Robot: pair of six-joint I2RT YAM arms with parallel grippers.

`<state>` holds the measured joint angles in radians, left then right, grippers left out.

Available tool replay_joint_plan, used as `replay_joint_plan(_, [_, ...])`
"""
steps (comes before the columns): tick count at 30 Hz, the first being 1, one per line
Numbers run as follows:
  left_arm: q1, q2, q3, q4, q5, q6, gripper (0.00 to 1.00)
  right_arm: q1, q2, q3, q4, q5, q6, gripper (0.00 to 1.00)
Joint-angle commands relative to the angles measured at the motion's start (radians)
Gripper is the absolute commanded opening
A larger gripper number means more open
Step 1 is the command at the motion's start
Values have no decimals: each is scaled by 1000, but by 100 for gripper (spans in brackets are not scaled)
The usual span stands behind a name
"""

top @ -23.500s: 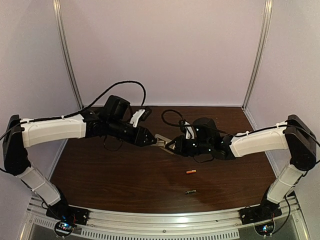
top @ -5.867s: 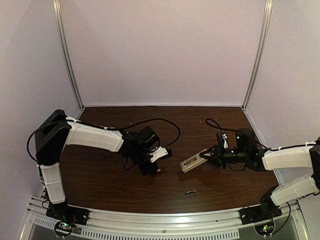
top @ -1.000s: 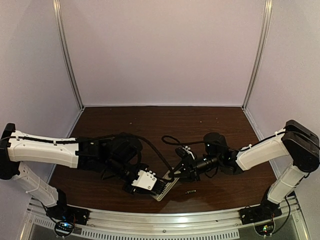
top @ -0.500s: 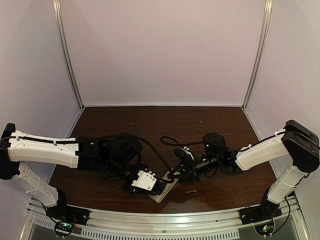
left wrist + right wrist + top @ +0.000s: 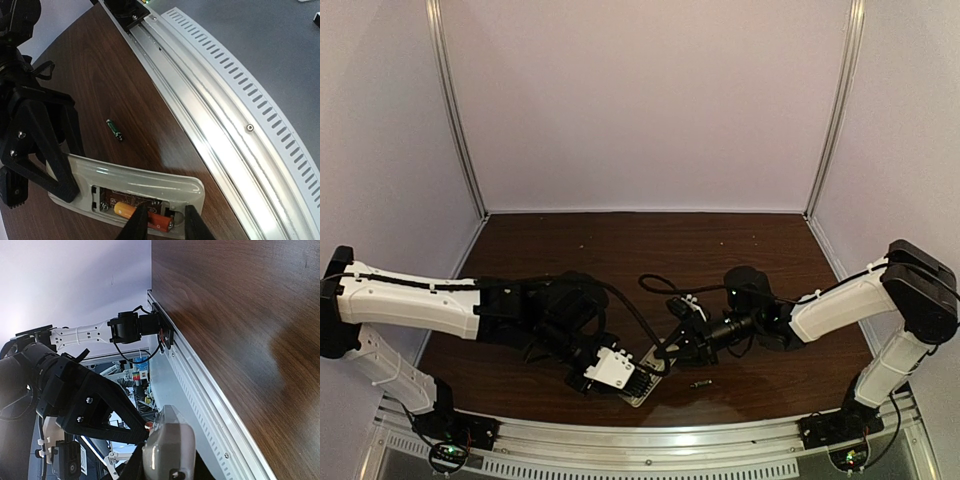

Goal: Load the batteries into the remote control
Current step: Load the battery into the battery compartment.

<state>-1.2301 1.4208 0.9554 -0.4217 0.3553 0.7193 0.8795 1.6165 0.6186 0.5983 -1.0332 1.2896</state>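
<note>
Desk [image 5: 620, 250] of dark wood is carrying the job close to its front rail [image 5: 215, 125], where I am working both arms. My right pincer [image 5: 50, 165] is clamping one end of the remote control [image 5: 145, 177], which is facing back-up with its bay [image 5: 107, 197] open, in the air above the desk.

My left pincer [image 5: 164, 220] is standing at a narrow gap over the orange battery [image 5: 127, 210], which is sitting in the bay. Whether the pads are gripping it I cannot tell.

I am judging this cell's seating to be the step in hand. The next move is calling for a press flat, then a reach for the dark battery [image 5: 114, 130], which is lying on the desk just beyond the remote.

The bay contacts are showing too small to read polarity, and the left fingertips are hiding part of the cell.
</note>
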Motion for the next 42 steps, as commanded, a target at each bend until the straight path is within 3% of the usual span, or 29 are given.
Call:
replay_joint_plan(1, [-6,14,0,-6,6,19,27,8,16,24,45,-13,10,0])
replay_joint_plan(12, [-6,29,-1,4,-12,2,19,20,13,28,48,-18,10,0])
replay_joint_plan(42, [-6,96,13,31,-51,-56,14,52,-26,41,133,-36,43,0])
